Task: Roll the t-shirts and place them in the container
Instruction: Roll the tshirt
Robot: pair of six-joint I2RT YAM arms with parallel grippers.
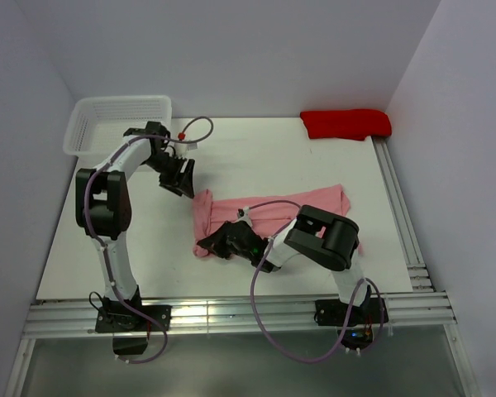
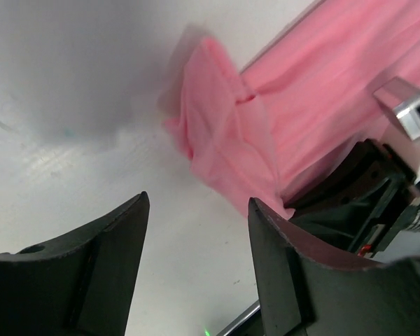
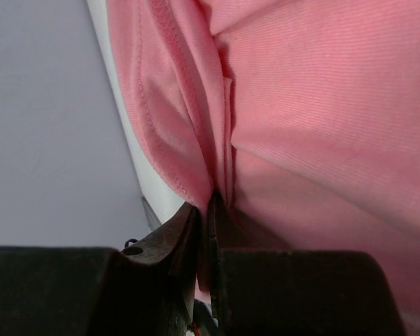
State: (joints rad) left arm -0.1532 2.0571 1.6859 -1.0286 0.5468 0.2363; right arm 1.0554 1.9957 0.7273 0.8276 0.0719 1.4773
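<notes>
A light-pink t-shirt (image 1: 302,205) lies folded into a long strip across the middle of the table. My right gripper (image 1: 208,245) is shut on the strip's near left end; in the right wrist view the fabric (image 3: 322,105) is pinched between the fingers of the gripper (image 3: 208,199). My left gripper (image 1: 182,184) stands open just left of the shirt's far left corner, touching nothing. In the left wrist view this gripper (image 2: 197,203) has bare table between its fingers, with the shirt's corner (image 2: 224,140) beyond them.
A red bundle of cloth (image 1: 345,123) sits at the back right corner. A white mesh basket (image 1: 120,122) stands at the back left. Rails run along the right edge (image 1: 401,215) and the near edge. The right arm's black body (image 2: 378,182) shows beside the shirt.
</notes>
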